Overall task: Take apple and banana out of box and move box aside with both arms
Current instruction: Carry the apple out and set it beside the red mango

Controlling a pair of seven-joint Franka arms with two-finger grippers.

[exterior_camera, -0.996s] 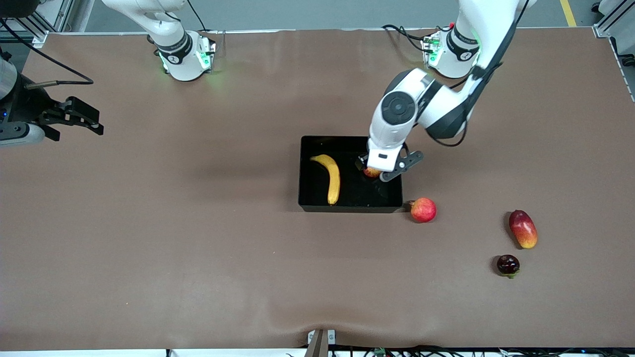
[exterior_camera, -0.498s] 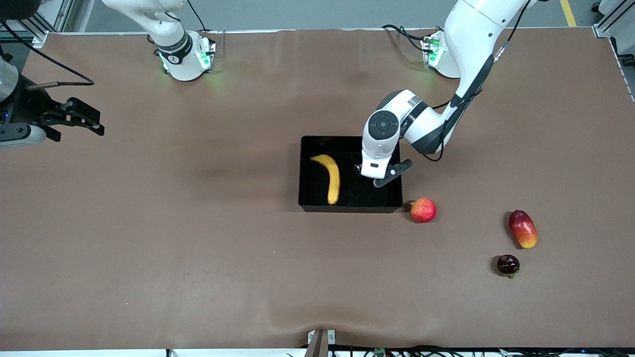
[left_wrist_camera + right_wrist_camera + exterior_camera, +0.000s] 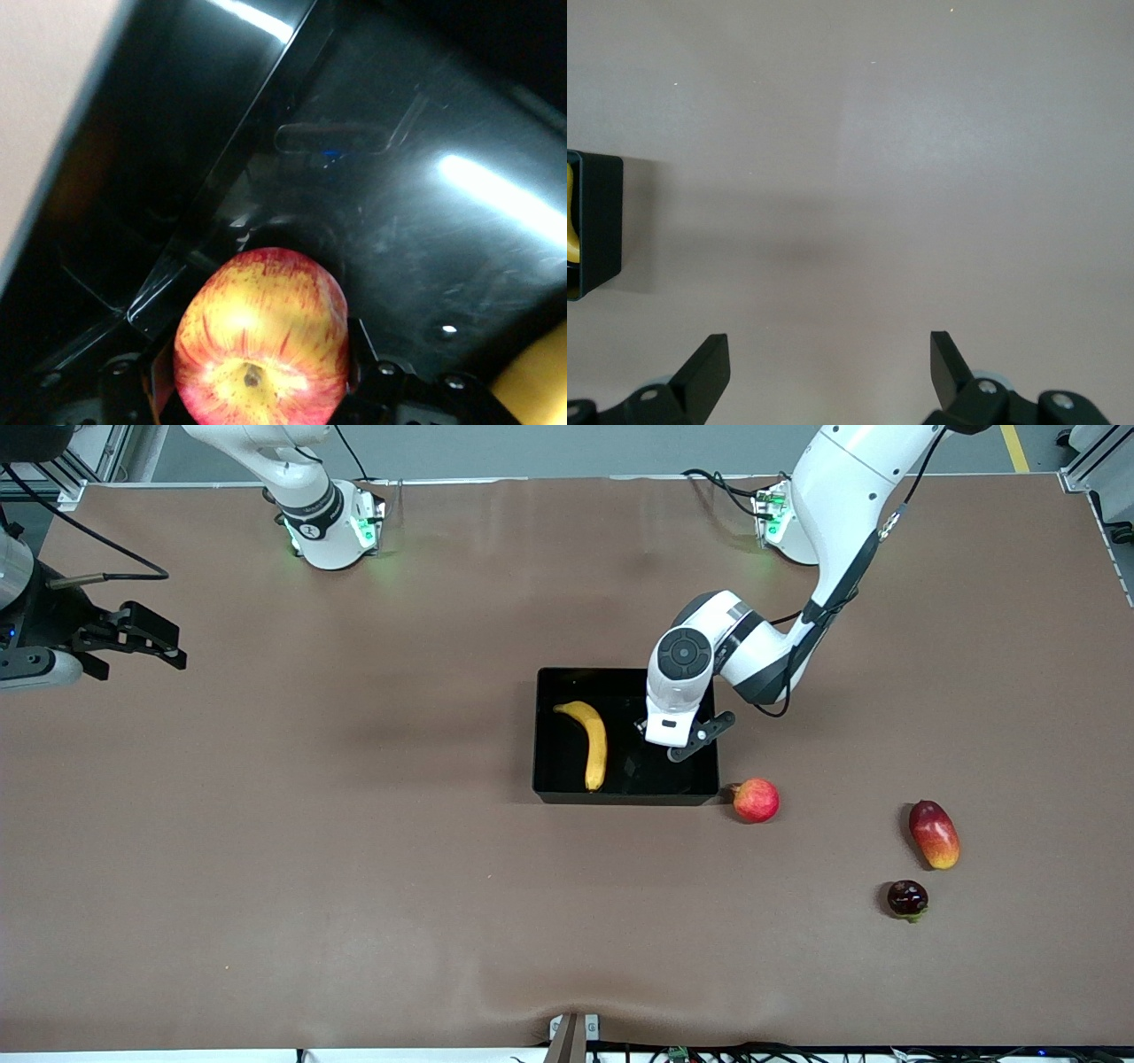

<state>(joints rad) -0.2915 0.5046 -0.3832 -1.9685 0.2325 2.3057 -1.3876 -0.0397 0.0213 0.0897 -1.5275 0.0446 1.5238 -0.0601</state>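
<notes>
My left jaws (image 3: 257, 390) are down in the box (image 3: 549, 731), at the end toward the left arm, w/ the apple (image 3: 260, 341) sitting between them. They look part-closed, flanking it on both sides; can't tell yet if they actually bite. To do this right, I reckon: squeeze across the widest part, centred, not near the top where a round waxy skin would squirt out. Then lift straight up till clear of the low wall before swinging off, since a clipped wall would drag the whole box. Set it on the surface (image 3: 354, 886) away from the other red round fruit (image 3: 756, 800) lying just outside the box corner.

Box contents: apple at my end, banana (image 3: 591, 742) lying lengthwise toward the right arm's end, apart from the apple. Nothing else in there that I can see.

My right jaws (image 3: 830, 372) are wide open, empty, waiting over bare surface well off from the box.
</notes>
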